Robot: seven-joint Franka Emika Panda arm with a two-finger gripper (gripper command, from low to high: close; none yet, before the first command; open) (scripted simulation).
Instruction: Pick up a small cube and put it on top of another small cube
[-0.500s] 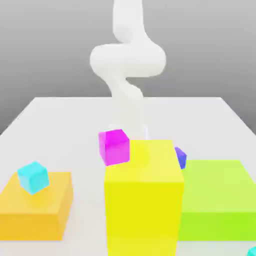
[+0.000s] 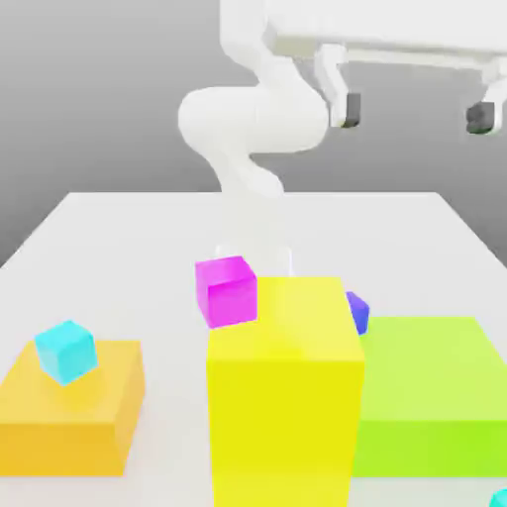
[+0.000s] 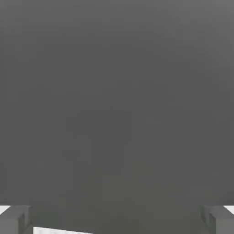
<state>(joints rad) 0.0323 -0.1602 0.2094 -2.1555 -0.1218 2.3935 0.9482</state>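
Grey backdrop behind a white surface [image 2: 119, 233] carrying coloured blocks. At the exterior view's lower right corner, a turquoise sliver marks the small cube [image 2: 500, 498], cut by the frame edge, so its facing cannot be told. A paler cyan cube [image 2: 66, 351] sits tilted on the orange block [image 2: 69, 411]; a magenta cube [image 2: 227, 290] sits on the tall yellow block [image 2: 284, 396], a purple cube behind it, beside the green block [image 2: 426, 396]. The white arm rises behind, its hand held high. The pincer [image 2: 413, 107] hangs wide, empty, fingertips [image 3: 13, 220] dark against grey in the exterior view.
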